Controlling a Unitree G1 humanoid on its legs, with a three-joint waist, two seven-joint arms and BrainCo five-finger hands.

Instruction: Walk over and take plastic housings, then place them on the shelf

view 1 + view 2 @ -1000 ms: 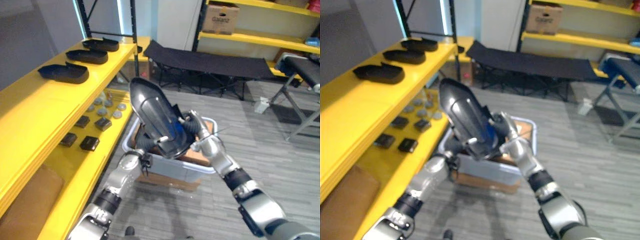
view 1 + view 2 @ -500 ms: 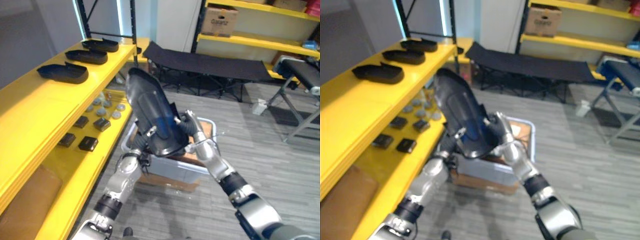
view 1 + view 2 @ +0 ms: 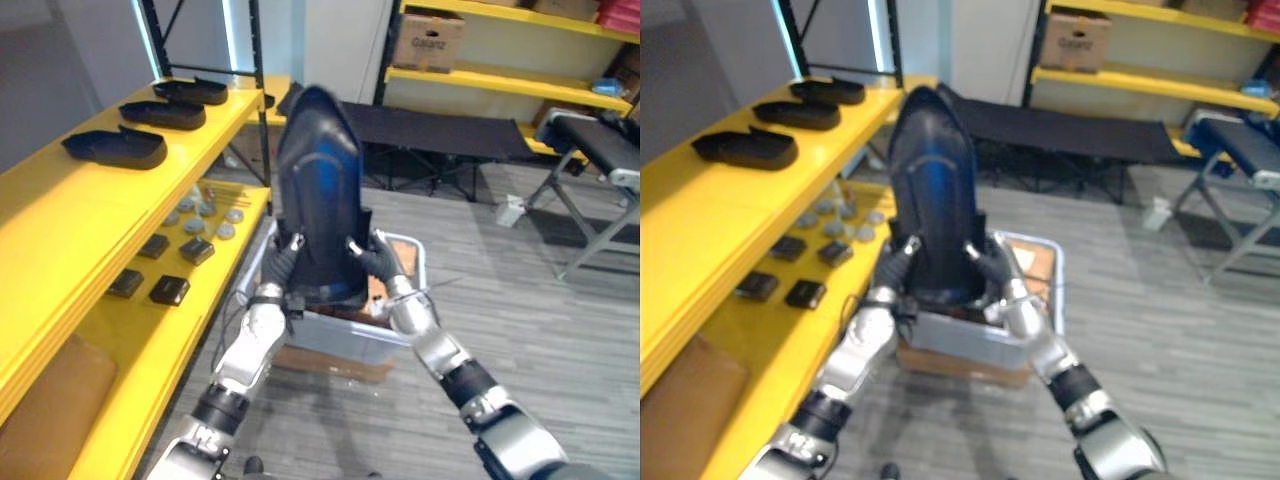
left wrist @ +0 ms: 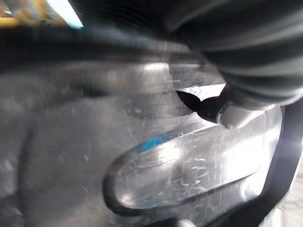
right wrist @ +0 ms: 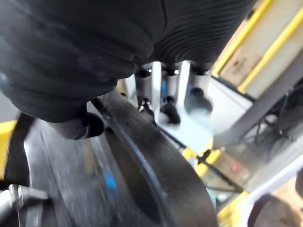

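Observation:
A long glossy black plastic housing [image 3: 318, 190] stands nearly upright in front of me, held by its lower end above the grey bin. My left hand [image 3: 280, 262] grips its left edge and my right hand [image 3: 370, 262] grips its right edge, thumbs on the near face. In the right wrist view the housing's rim [image 5: 156, 170] sits between the thumb and the fingers [image 5: 168, 101]. The left wrist view shows the housing's scratched face [image 4: 180, 161] close up. Three more black housings [image 3: 115, 147] lie in a row on the yellow shelf's top level [image 3: 70, 215].
A grey bin [image 3: 330, 335] with a cardboard box sits on the floor below the hands. Small dark and round parts [image 3: 170, 290] lie on the shelf's lower level. A black cot [image 3: 440, 130] and more yellow racking stand behind; a folding bench [image 3: 600, 150] is at the right.
The housing has swung from leaning left to nearly upright and risen, both hands still on its lower end. The camera has shifted a little.

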